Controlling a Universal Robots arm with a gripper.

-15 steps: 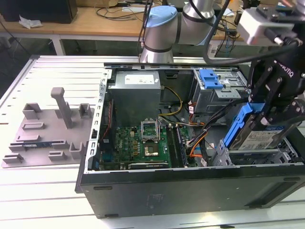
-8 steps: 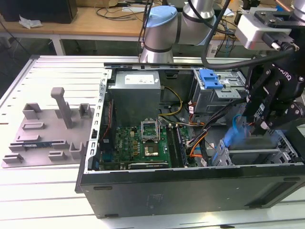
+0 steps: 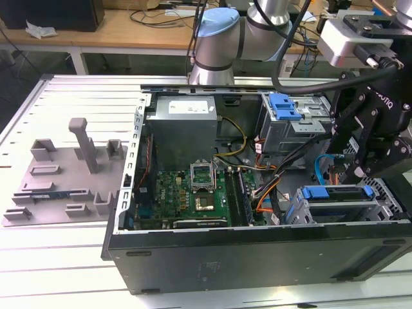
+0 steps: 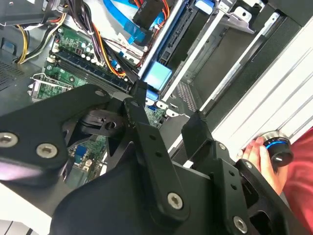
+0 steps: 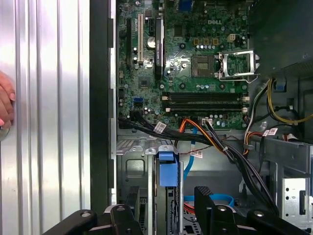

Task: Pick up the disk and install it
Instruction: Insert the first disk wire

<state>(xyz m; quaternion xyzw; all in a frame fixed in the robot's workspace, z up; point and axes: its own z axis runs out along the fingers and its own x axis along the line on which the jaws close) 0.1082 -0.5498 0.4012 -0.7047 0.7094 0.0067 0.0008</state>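
I saw a ribbed aluminium desk, brightly lit, and a cable-strewn wooden bench behind it.

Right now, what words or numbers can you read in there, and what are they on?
Power supply sticker: print too small to read.
Motherboard: a white maker's name and tiny markings, not quoted here.
Cable tags: too small to read.
Gripper, on its side in the exterior view: a maker's name, not quoted here.
No number can be read.

Exterior view overlooks the open case; both wrist views closely share its motherboard.
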